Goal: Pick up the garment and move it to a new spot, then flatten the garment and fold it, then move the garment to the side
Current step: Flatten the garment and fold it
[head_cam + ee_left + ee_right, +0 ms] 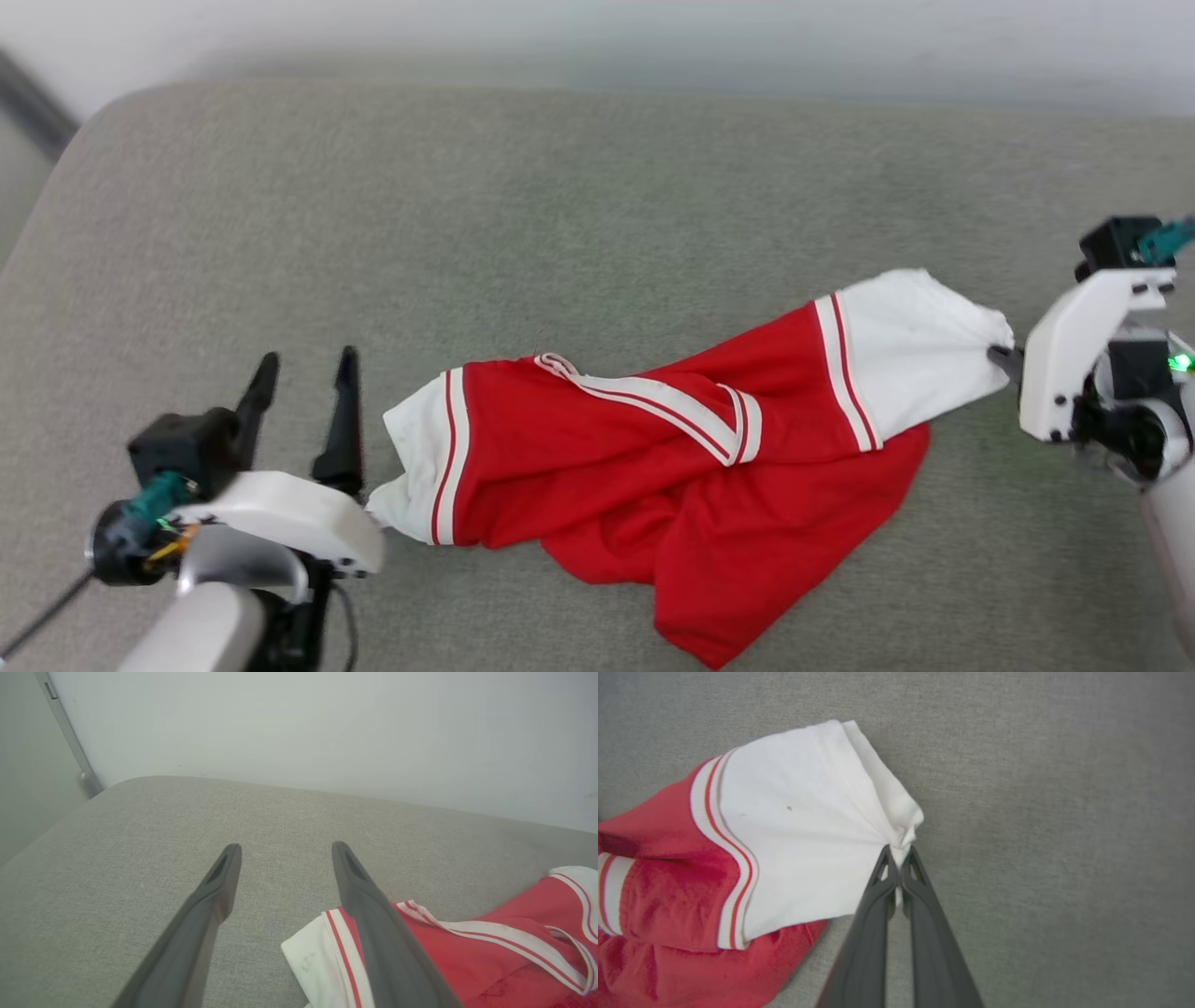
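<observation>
Lying crumpled on the grey fabric surface (560,205), the garment (681,467) stretches between the two end effectors.
The right end effector (899,851) has its fingers together, clamped on the hem of one white sleeve (798,826). The red body bunches in folds, with the striped neck trim (653,401) on top. The left end effector (303,369) hovers just beside the other white sleeve (415,448), fingers apart, holding nothing.

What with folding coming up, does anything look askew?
The garment lies bunched and twisted on the cushion, its striped collar slanting. The right claw pinches one white sleeve's tip; the left claw hangs open beside the other.
</observation>
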